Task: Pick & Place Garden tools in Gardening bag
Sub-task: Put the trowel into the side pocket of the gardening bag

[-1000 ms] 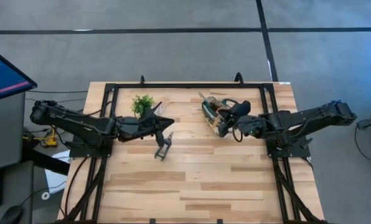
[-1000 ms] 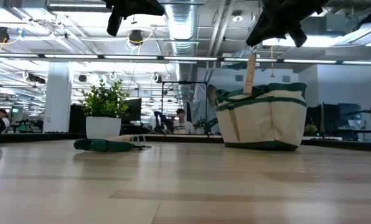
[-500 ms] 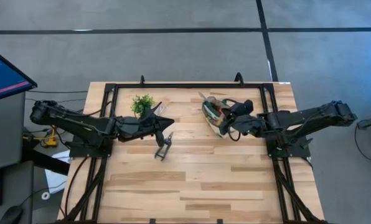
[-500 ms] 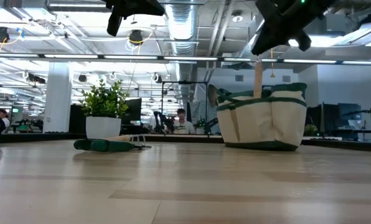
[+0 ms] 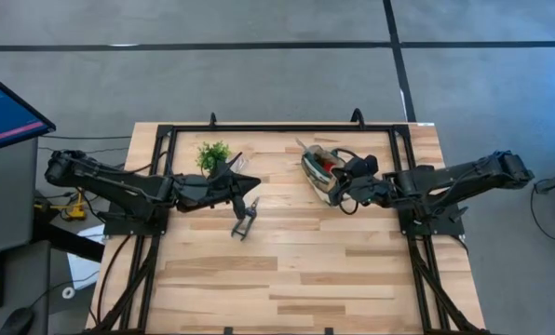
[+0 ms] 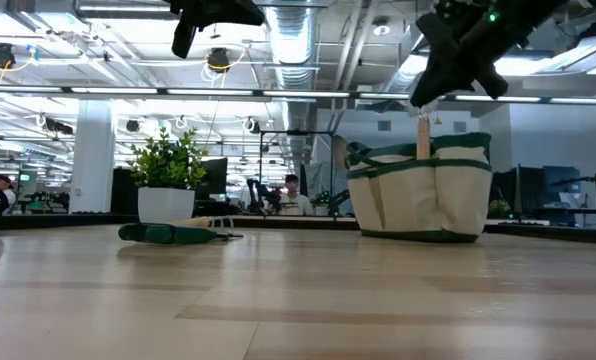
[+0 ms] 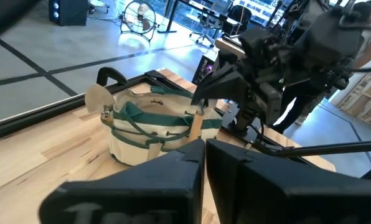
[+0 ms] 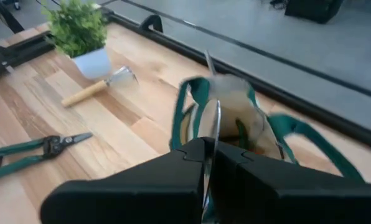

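Note:
The cream gardening bag (image 5: 317,167) with green trim stands at the table's far right-centre; it also shows in the low view (image 6: 418,195). My right gripper (image 6: 425,105) hovers over the bag, shut on a wooden-handled tool (image 6: 421,138). A trowel blade (image 7: 97,99) sticks up out of the bag, and a red piece (image 5: 329,166) lies inside it. Green-handled pruning shears (image 5: 245,220) lie flat on the table centre. A wooden-handled rake (image 8: 98,87) lies by the potted plant (image 5: 212,154). My left gripper (image 5: 251,181) is shut and empty above the shears. My right gripper holds the tool by its upper end, pinched between the two fingers from above, pointing down. The wooden handle (image 7: 197,124) hangs upright below the fingers, with its lower end inside the bag. A thin metal edge (image 8: 216,121) shows between the fingers in the right wrist view.
A black frame rail (image 5: 287,128) runs along the table's far edge and down both sides. The near half of the table (image 5: 296,279) is bare wood. A monitor (image 5: 7,112) stands off the left side. People sit in the room behind (image 6: 293,195).
My right gripper has gone down over the bag with the tool. The wooden handle has sunk deeper into the bag, and less of it shows above the rim than before. It stays upright.

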### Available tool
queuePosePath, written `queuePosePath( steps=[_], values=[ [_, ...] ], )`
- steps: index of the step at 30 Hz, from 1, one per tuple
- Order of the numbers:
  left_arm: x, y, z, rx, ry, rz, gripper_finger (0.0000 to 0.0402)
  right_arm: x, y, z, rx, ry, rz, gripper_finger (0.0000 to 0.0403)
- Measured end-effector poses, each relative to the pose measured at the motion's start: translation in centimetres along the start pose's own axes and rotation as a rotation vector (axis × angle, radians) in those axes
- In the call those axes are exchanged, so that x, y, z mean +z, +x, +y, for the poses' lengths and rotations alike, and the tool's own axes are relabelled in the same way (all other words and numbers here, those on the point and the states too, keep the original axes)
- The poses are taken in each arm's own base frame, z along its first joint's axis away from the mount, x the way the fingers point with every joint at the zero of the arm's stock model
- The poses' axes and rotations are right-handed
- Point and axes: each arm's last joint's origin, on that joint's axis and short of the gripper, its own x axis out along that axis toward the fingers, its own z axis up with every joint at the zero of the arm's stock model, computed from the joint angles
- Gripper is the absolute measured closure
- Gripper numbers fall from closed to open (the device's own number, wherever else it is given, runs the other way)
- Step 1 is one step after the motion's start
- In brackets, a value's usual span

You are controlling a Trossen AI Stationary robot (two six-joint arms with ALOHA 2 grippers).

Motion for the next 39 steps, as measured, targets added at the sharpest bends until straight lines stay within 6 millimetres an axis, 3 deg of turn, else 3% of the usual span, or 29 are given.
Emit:
queuePosePath(
  steps=[25,39],
  values=[
    [0.0,0.0,0.0,0.000,0.000,0.000,0.0398,-3.2,2.0,-0.7,0.083,0.016,-0.004,0.0403],
    [0.1,0.2,0.3,0.013,-0.001,-0.004,0.0398,-3.0,3.5,-0.8,0.186,-0.194,0.057,0.0403]
  ],
)
